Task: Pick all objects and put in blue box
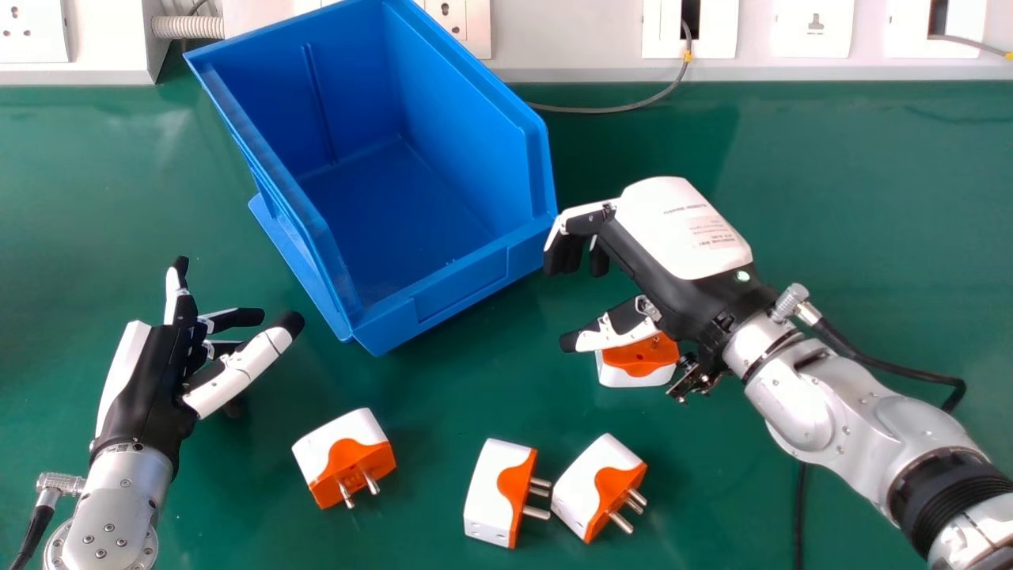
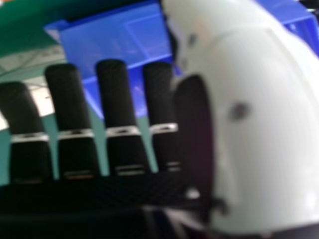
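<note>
In the head view, the blue box (image 1: pixel 396 206) stands near the wall with its inside bare. My right hand (image 1: pixel 673 237) hangs just right of the box, fingers relaxed and apart from the thumb, nothing between them. Partly under its thumb and wrist lies a white and orange plug adapter (image 1: pixel 641 360). Another adapter (image 1: pixel 328 447) rests right of my left hand (image 1: pixel 146 388), which is open at the left. Two more, an adapter (image 1: pixel 492 491) and its neighbour (image 1: pixel 593 483), lie close together at the lower middle. The right hand view shows my right hand (image 2: pixel 114 99) with the blue box (image 2: pixel 114 42) beyond.
Wall sockets (image 1: pixel 811 28) and a white trunking line the back edge of the green table (image 1: pixel 863 237). A thin grey cable (image 1: pixel 625 106) runs onto the table behind the box. A black cable (image 1: pixel 801 514) lies beneath the right forearm.
</note>
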`<state>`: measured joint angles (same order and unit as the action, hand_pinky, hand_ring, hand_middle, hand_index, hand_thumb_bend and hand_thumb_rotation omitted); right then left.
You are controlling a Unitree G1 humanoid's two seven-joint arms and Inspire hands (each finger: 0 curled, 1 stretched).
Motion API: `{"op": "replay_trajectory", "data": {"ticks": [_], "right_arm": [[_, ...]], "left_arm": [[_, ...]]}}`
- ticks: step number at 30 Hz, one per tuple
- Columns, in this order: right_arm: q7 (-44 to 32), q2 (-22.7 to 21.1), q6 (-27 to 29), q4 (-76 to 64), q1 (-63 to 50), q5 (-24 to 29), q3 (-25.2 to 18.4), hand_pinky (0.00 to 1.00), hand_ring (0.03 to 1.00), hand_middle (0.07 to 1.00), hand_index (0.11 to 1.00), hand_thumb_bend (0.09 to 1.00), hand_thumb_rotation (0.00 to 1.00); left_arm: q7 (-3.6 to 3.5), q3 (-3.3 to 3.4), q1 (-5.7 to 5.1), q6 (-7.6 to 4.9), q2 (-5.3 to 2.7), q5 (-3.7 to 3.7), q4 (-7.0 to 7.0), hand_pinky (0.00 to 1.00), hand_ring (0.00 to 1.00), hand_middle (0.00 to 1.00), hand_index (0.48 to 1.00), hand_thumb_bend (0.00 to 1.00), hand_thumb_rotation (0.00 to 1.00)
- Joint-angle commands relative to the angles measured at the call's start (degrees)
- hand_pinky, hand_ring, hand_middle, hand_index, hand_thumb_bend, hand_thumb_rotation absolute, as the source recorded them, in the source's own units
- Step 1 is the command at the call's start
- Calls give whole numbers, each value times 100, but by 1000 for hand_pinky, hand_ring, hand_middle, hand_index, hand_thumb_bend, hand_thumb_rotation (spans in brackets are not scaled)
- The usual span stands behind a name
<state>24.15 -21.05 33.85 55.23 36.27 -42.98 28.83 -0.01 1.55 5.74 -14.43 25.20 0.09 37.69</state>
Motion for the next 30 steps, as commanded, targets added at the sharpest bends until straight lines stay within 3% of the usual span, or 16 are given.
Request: {"op": "replay_trajectory", "data": {"ticks": [1,5,7,8,10,11,12,15,18,23,30], "right_arm": [[-68,-108,-93,-181,71,50,-98,349,436,522,513,497,0],[-1315,-264,-1150,-1046,-107,8,-75,344,436,521,520,496,0],[-2557,-301,-2195,-1872,-237,15,-93,344,436,521,520,496,0],[-3053,-314,-2625,-2207,-299,17,-102,436,518,599,585,570,12],[-3659,-334,-3188,-2669,-402,1,-107,436,518,599,585,570,12],[-3887,-345,-3398,-2845,-447,-5,-104,549,614,679,665,656,39],[-4062,-360,-3563,-3001,-498,-16,-99,549,614,679,665,656,39],[-4384,-408,-3814,-3263,-571,-42,-55,770,803,836,829,825,112],[-4651,-454,-3921,-3407,-573,-44,-18,853,874,895,891,889,147],[-4905,-473,-4038,-3555,-581,-37,-10,952,959,966,965,965,195],[-4879,-479,-3958,-3490,-568,-41,-13,995,996,997,997,998,217]], "left_arm": [[-405,-394,-486,507,-362,258,371,548,651,783,839,775,539],[-444,-377,-513,518,-358,221,348,548,651,784,840,775,539],[-428,-386,-523,535,-350,239,317,548,651,784,840,775,539],[-420,-387,-522,538,-348,245,321,548,651,784,840,775,539],[-411,-388,-521,537,-345,254,331,548,651,784,840,775,539],[-405,-390,-520,530,-344,262,336,548,651,784,840,774,538],[-398,-394,-537,531,-341,267,309,548,651,784,840,774,538],[-390,-401,-544,522,-339,276,315,547,651,785,840,774,537],[-408,-399,-540,545,-336,264,298,545,651,786,841,774,537],[-407,-401,-555,565,-337,261,261,544,651,785,840,775,537],[-421,-393,-529,535,-339,253,322,543,652,787,840,771,535]]}}
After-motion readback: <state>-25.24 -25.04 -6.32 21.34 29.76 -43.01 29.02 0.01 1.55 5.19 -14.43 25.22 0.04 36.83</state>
